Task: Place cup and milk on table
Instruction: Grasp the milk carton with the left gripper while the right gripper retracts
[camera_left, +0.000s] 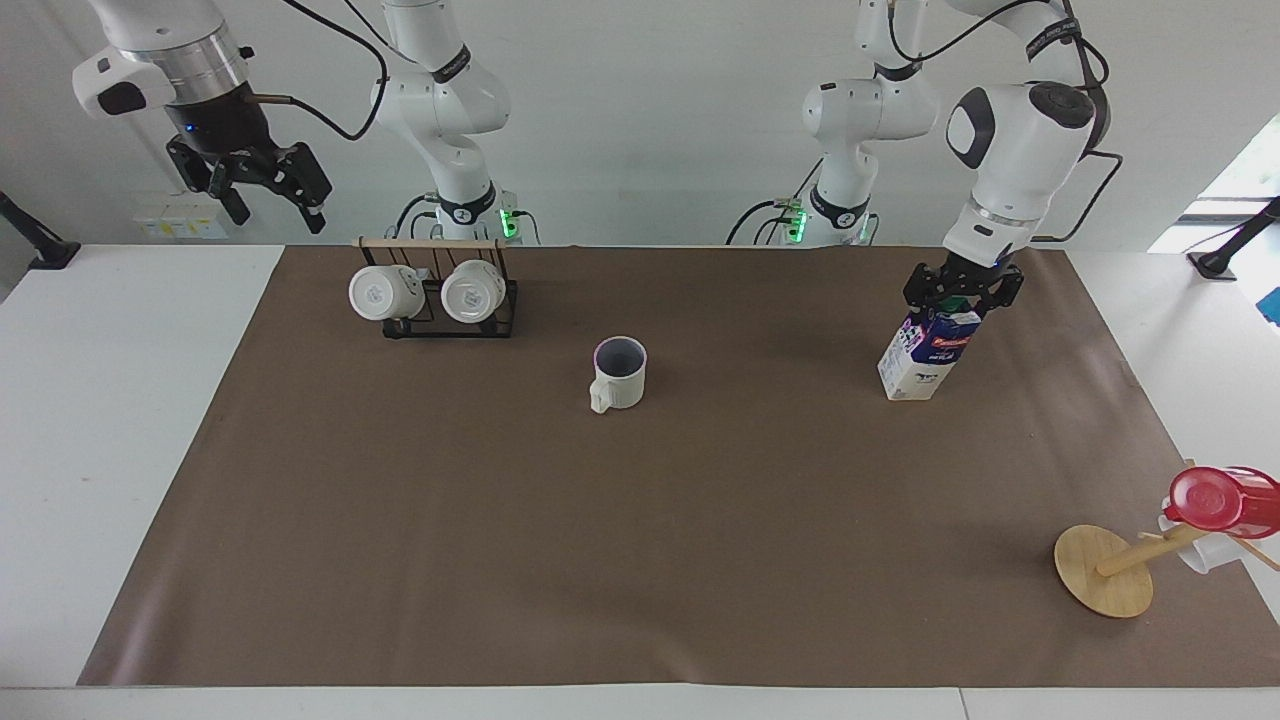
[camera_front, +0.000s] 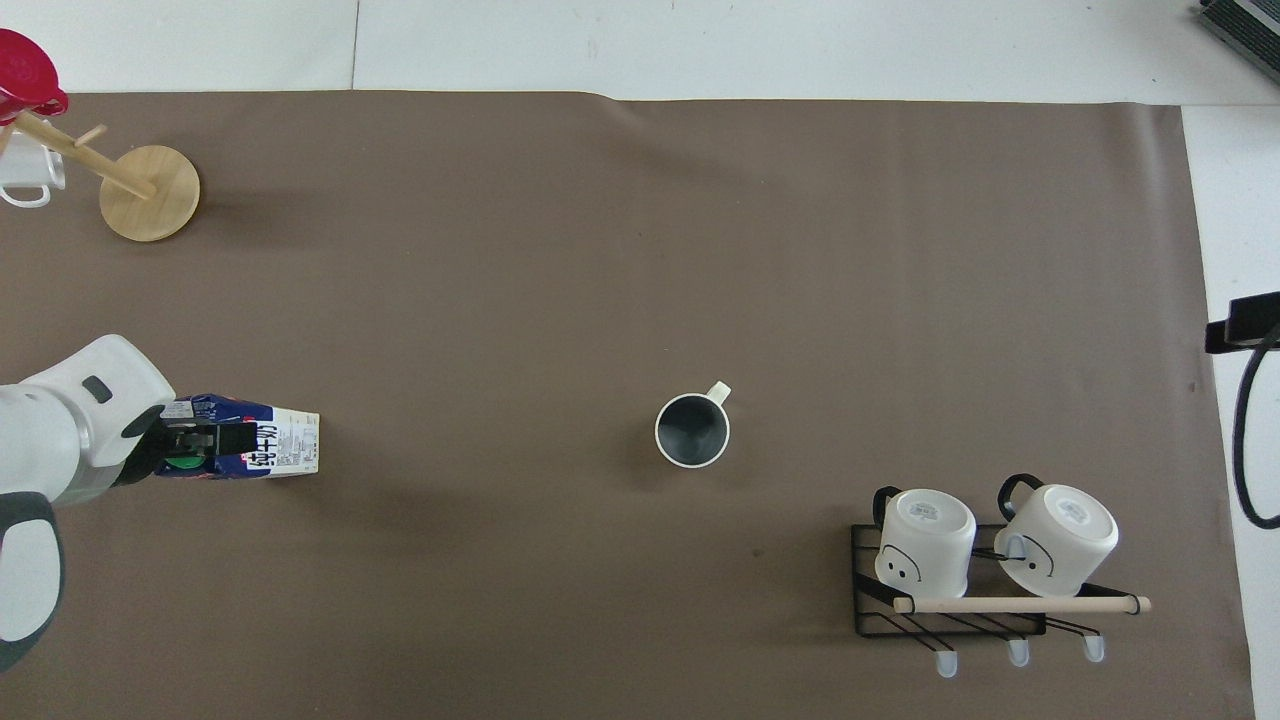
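Observation:
The cup (camera_left: 619, 375) (camera_front: 692, 430), cream-white with a dark inside, stands upright mid-sheet on the table (camera_left: 640, 560), with no gripper near it. The milk (camera_left: 925, 362) (camera_front: 275, 448), a blue-and-white carton with a green cap, stands upright toward the left arm's end. My left gripper (camera_left: 960, 298) (camera_front: 190, 446) is down over the carton's gabled top. It is open, with a finger on either side of the cap. My right gripper (camera_left: 272, 205) hangs open and empty, high above the table's edge at the right arm's end. Only a dark part of it shows in the overhead view.
A black wire rack (camera_left: 440, 318) (camera_front: 950, 600) with two white mugs lying on it stands near the robots, toward the right arm's end. An upright wooden mug tree on a round base (camera_left: 1105, 572) (camera_front: 150, 192) carries a red cup (camera_left: 1215, 498), far from the robots at the left arm's end.

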